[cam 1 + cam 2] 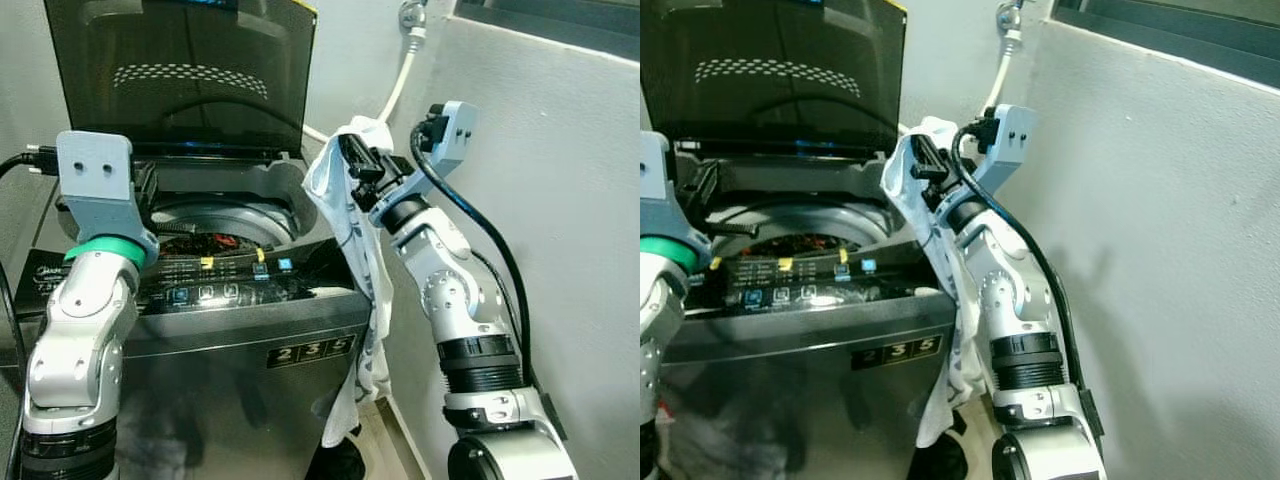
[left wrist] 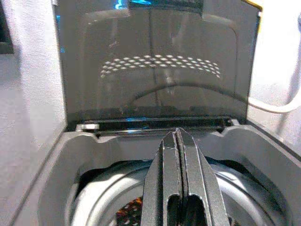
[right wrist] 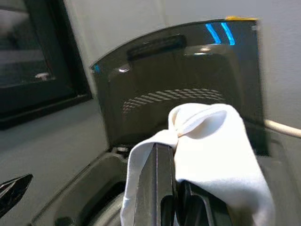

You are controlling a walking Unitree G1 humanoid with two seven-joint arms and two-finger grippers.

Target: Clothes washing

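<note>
A grey top-loading washing machine [image 1: 250, 330] stands in front of me with its dark lid [image 1: 180, 70] raised. Dark and red laundry [image 1: 215, 240] lies in the drum. My right gripper [image 1: 358, 160] is shut on a white garment [image 1: 345, 215] at the machine's right rear corner. The cloth bunches over the fingers [image 3: 160, 188] and hangs down the machine's right side almost to the floor. My left gripper [image 2: 178, 141] is shut with nothing in it, held over the left front of the drum opening [image 2: 117, 188].
A grey wall [image 1: 560, 200] stands close on the right. A white hose [image 1: 400, 85] runs down from a tap on the back wall behind the lid. The control panel [image 1: 220, 285] spans the machine's front edge.
</note>
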